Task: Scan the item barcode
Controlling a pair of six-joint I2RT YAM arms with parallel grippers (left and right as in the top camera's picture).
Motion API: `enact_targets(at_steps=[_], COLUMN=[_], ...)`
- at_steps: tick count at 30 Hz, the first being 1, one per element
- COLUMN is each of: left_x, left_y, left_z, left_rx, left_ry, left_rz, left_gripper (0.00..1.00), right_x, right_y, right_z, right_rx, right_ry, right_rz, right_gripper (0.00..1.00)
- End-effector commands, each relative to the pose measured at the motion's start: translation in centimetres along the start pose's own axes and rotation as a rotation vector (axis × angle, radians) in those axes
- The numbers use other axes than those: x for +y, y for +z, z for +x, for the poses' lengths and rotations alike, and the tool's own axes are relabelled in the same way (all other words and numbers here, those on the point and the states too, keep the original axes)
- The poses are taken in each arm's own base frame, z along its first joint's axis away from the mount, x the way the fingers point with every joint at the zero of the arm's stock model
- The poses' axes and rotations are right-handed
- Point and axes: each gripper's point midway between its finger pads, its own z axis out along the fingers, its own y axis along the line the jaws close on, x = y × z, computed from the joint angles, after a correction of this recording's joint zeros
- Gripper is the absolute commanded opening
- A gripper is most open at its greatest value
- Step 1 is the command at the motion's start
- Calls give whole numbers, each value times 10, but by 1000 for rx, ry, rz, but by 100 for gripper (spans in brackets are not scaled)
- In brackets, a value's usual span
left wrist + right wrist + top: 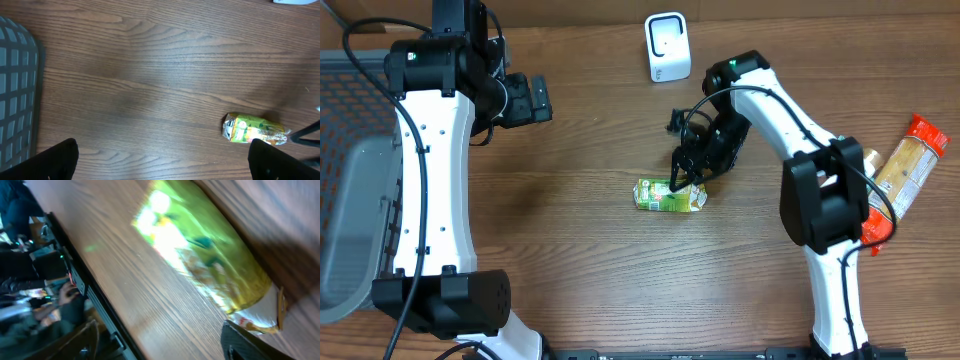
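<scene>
From overhead, the green juice carton (670,195) lies on its side mid-tabletop (590,150), below the white scanner (667,47). The right end effector (682,180) hangs at the carton's upper edge, and whether they touch cannot be told. Only the blurred right wrist view shows its fingers (255,345) spread, the carton's white end just beside one. The left end effector (535,98) sits far off. Its own camera shows it fully spread, with the grey basket (17,85) at the left edge.

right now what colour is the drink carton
The drink carton is bright green with a white end; left wrist view.
</scene>
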Motion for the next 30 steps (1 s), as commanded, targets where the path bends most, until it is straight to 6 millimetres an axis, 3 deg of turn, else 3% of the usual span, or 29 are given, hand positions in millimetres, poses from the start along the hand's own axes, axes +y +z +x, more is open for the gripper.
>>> enact_targets(at_steps=[1, 5, 8, 13, 18, 22, 27, 30], left_x=[2, 2, 2, 2, 2, 2, 2, 2], left_y=[4, 4, 4, 4, 4, 4, 4, 4], left_z=[0, 0, 0, 0, 0, 0, 0, 0], left_rx=[11, 11, 11, 11, 11, 11, 11, 11], left_ry=[-14, -14, -14, -14, -14, -14, -14, -14], left_rz=[-3, -3, -3, -4, -4, -4, -3, -4], left_gripper=[100, 99, 100, 100, 100, 100, 99, 100], right_x=[59, 69, 64, 44, -9, -46, -60, -65], right_y=[-59, -97, -106, -77, -31, -10, 9, 22], right_z=[-7, -3, 4, 6, 5, -1, -10, -4], right_rx=[-186, -274, -259, -175, -130, -155, -216, -209], right_ry=[-223, -213, -201, -227, -262, -286, -332, -331], right_rz=[71, 313, 490, 558, 609, 686, 678, 652], right_gripper=[82, 86, 89, 90, 89, 89, 86, 82])
